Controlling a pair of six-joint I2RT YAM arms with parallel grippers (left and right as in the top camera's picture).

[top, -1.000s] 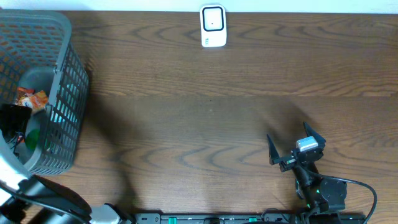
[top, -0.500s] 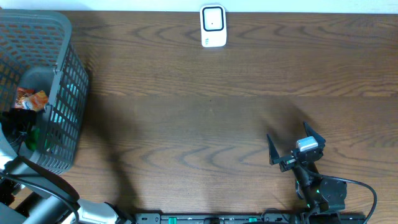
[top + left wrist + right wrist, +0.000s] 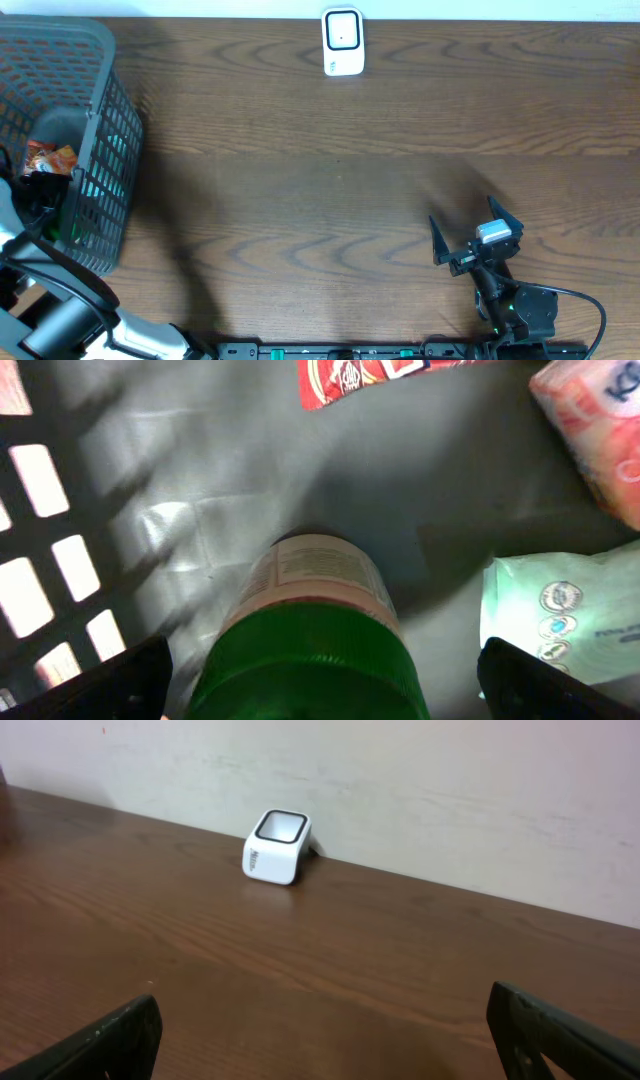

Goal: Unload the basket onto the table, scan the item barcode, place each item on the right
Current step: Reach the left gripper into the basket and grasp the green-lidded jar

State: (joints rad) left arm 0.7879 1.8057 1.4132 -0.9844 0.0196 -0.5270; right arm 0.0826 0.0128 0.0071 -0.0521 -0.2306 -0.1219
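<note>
- The left gripper [image 3: 322, 660] is hanging inside the grey basket [image 3: 105, 120] with its jaws spread wide. One dark finger is showing at each lower corner of the wrist view, and neither is touching anything.
- The green bottle [image 3: 310, 630] is standing on the basket floor directly between those fingers. It is probably the item being chosen, since the jaws are straddling it — ready to come down around its body.
- The right gripper [image 3: 470, 242] is also standing wide open and holding nothing. It is held up over the near-right part of the table [image 3: 330, 200], well apart from the basket.
- It is facing the barcode scanner [image 3: 278, 845], which is sitting at the far edge of the table against the wall. Its window is tilting up and towards the arms, so a label can be shown to it from this side.
- The bottle's label is partly facing the wrist camera, but I cannot make out any barcode on it.
- Counting: one basket, one scanner, two grippers.
- Four goods are showing in the basket — one green bottle, one red packet [image 3: 370, 375] at the top edge, one pink-and-orange pack [image 3: 600, 430] at the upper right, and one pale green pouch [image 3: 565, 610] just beside the bottle.
- More goods may be lying out of view.
</note>
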